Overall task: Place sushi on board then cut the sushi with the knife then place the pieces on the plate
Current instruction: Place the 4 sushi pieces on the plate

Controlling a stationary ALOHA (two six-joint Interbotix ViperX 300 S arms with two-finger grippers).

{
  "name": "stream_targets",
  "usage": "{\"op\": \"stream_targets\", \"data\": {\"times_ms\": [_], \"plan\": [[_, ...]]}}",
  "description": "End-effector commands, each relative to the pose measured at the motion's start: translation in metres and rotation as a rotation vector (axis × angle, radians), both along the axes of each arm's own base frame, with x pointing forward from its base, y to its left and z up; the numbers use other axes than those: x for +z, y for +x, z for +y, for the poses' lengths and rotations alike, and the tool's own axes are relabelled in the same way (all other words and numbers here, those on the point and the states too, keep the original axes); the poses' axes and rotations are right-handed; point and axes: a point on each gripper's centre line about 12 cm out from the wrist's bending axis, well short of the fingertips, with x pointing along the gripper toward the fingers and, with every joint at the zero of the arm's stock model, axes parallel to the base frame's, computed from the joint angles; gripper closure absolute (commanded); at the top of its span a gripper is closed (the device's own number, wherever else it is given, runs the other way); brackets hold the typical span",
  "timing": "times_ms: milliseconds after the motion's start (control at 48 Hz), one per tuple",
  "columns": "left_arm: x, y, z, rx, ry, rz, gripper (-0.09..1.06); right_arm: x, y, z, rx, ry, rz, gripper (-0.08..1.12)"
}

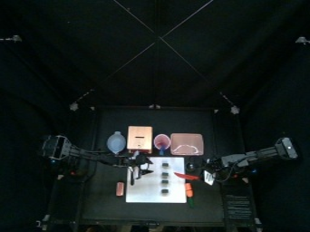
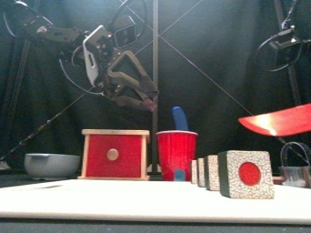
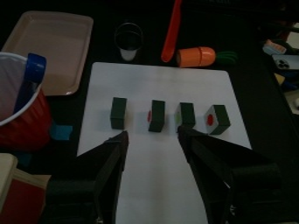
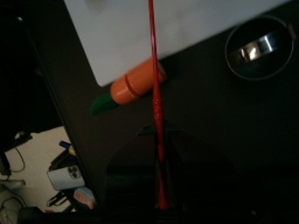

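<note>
From the top camera I see the flat white cutting board at the table's front middle. The toy sushi roll of dark green blocks lies on it as a row of separate pieces, and the flat pink tray behind it looks bare. At table height the pieces stand close to the camera with gaps showing between them. The left gripper hangs high above the board, and the blade of the red plastic toy knife pokes in from the right. My left wrist camera gives four pieces across the board, each apart from the next; the jaws stand wide over them with nothing between. On the right wrist camera the right gripper is closed around the knife's handle, the blade edge-on over an orange toy carrot just off the board's edge. I judge placing and cutting finished; what remains is carrying all four pieces to the tray.
</note>
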Motion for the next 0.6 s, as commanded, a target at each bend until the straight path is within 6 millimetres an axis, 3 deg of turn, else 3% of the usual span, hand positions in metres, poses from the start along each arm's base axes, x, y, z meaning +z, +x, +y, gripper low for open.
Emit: {"op": "stream_targets", "data": {"times_ms": [21,188,375,604], "plan": [[0.008,0.003,0.0,0.003,-0.006,-0.029,0.12,0.0,-0.001,0.0,-0.006,0.012,0.006,0.7],[0.009,0.004,0.0,0.007,-0.011,-0.033,0.12,-0.009,-0.004,-0.003,-0.026,0.016,0.033,0.63],[0.009,0.004,0.0,0.008,-0.012,-0.032,0.12,-0.016,-0.008,-0.006,-0.048,0.023,0.058,0.42],[0.008,0.003,0.0,0.008,-0.01,-0.028,0.12,-0.012,-0.007,-0.013,-0.056,-0.017,0.046,0.29]]}}
